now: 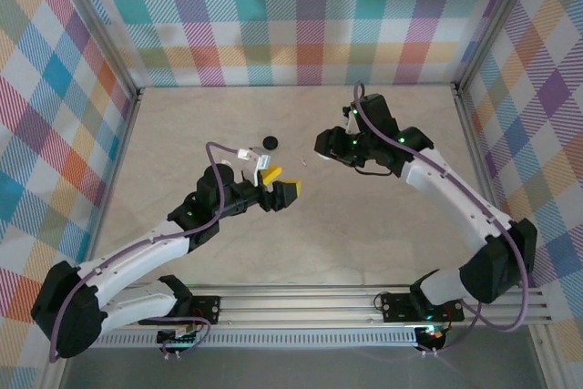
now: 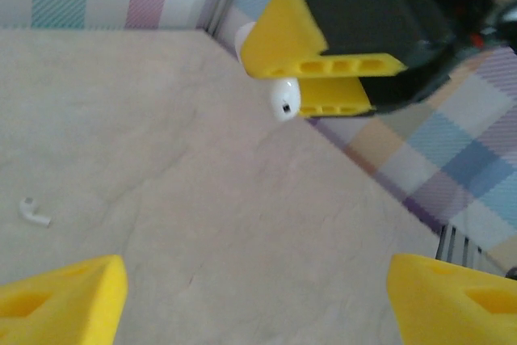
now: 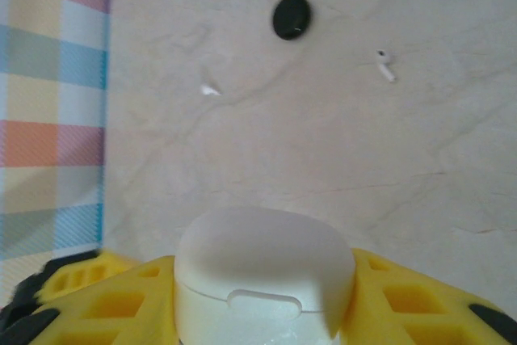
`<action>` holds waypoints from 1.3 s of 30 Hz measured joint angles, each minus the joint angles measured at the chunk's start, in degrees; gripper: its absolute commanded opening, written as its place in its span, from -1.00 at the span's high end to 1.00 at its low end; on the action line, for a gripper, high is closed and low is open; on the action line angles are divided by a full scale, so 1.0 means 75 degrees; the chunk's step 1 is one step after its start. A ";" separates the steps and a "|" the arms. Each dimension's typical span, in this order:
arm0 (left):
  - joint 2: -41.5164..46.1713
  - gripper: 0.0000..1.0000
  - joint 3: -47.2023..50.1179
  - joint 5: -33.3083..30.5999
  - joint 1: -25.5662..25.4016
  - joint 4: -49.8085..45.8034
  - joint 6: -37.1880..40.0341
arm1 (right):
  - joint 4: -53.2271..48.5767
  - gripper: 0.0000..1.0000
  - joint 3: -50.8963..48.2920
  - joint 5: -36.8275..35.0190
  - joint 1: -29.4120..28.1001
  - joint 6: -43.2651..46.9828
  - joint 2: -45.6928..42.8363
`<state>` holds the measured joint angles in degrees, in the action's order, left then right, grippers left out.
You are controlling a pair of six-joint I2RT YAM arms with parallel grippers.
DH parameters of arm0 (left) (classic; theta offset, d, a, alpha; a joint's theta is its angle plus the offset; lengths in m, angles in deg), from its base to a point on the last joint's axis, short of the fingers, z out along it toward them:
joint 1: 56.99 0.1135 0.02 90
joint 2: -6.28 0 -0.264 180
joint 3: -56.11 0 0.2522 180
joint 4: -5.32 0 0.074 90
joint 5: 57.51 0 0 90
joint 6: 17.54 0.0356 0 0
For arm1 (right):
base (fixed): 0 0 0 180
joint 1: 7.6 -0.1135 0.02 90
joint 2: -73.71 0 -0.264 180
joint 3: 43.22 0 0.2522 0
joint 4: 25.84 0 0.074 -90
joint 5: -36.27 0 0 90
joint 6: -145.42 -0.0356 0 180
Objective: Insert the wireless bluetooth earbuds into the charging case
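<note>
left gripper (image 1: 280,184): open, with its yellow fingers (image 2: 73,300) spread wide at the two lower corners of the left wrist view. bare table (image 1: 383,225) lay between them and nothing was held.
right gripper (image 1: 322,145): closed on the charging case (image 3: 262,256), with a yellow finger (image 3: 113,305) pressed against each side of it.
charging case: white, glossy and rounded, lifted off the table in the right gripper's hold. a seam with a small notch faced the right wrist camera. in the left wrist view the charging case (image 2: 284,98) showed as a white bulge between the right gripper's (image 2: 275,90) two fingers.
earbud (image 3: 386,65): white, with a small head and a short stem. it lay flat on the table outside the case, apart from both grippers. in the top view the earbud (image 1: 301,163) sat between the two grippers, and in the left wrist view the earbud (image 2: 34,212) lay off to the left.
second white piece (image 3: 210,89): tiny, on the table and well apart from the earbud. its shape was too small to tell. in the top view the second white piece (image 1: 244,152) lay just beside the left arm's cable.
black disc (image 3: 291,16): flat and round, on the table. in the top view the black disc (image 1: 271,141) sat between the two white bits and a little farther from the arm bases.
table: pale and marbled, walled by plaid panels.
</note>
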<state>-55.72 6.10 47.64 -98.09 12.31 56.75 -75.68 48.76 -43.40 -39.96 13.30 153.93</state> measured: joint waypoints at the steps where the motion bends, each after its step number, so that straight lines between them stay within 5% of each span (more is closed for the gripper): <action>1: -0.0134 -0.60 0.0000 -0.0070 -0.0087 0.0318 -0.0020 | 0.0006 0.14 0.0029 -0.0032 -0.0117 -0.0099 -0.0090; 10: -0.0883 -0.50 -0.0044 -0.0635 -0.0609 0.2439 -0.0020 | 0.0356 0.13 -0.0134 -0.0111 -0.0694 -0.1020 -0.0758; 28: -0.1775 -0.07 -0.0845 -0.0743 -0.0609 0.2964 -0.0146 | 0.0752 0.11 -0.0460 -0.0020 -0.0697 -0.1711 -0.1119; 39: -0.1915 0.56 -0.0944 -0.0568 -0.0667 0.3232 -0.0361 | 0.1070 0.04 -0.0603 -0.0090 -0.0688 -0.1786 -0.1177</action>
<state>-70.08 -0.98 43.38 -103.10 36.55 54.04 -67.65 44.23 -44.08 -45.12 -0.10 145.10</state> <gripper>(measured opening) 0.259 0.477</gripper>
